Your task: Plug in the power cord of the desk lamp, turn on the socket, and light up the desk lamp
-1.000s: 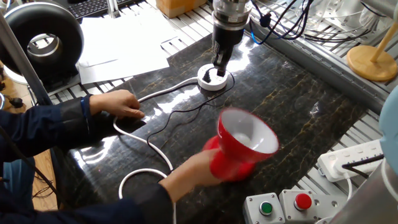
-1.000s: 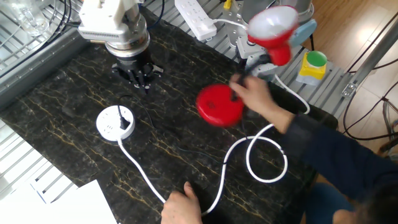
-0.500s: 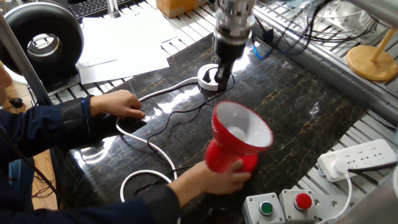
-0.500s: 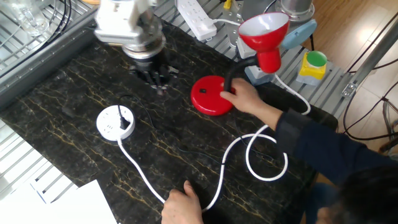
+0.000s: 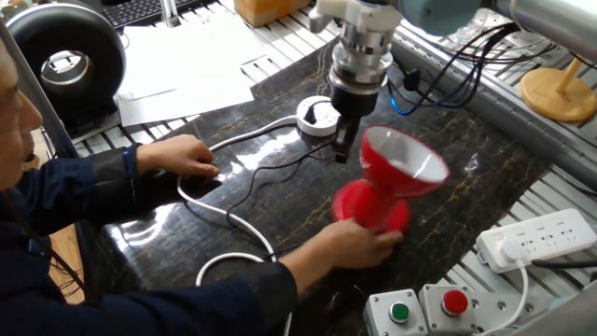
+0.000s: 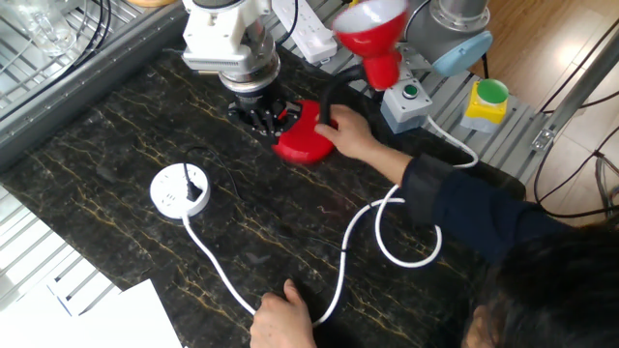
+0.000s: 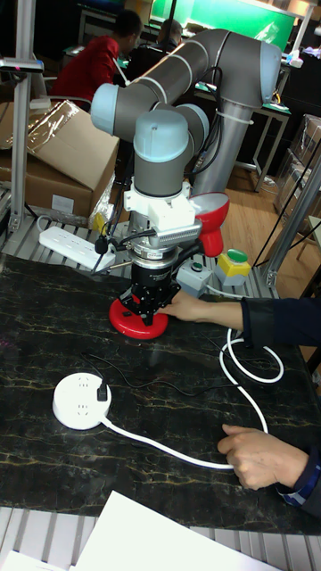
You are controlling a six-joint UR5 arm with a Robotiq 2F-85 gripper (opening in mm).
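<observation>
The red desk lamp stands mid-table, its base (image 6: 302,145) held by a person's hand (image 6: 345,130) and its cone shade (image 5: 403,164) facing up. My gripper (image 7: 148,309) hangs just over the near edge of the base (image 7: 138,326), fingers together and holding nothing. The round white socket (image 7: 78,401) lies to one side of the gripper, apart from it. A small black plug (image 7: 102,391) sits on top of the socket, and the thin black power cord (image 7: 152,384) trails from it across the dark mat. The lamp's bulb is not visibly lit.
The person's other hand (image 5: 177,155) presses the thick white cable (image 5: 227,213), which loops near the table's front. A long white power strip (image 5: 536,235) and a box with green and red buttons (image 5: 424,313) sit at the mat's edge. Papers (image 5: 177,65) lie beyond the mat.
My gripper has left the socket and moved across to the lamp. The person's hand has slid the lamp along the mat towards the gripper.
</observation>
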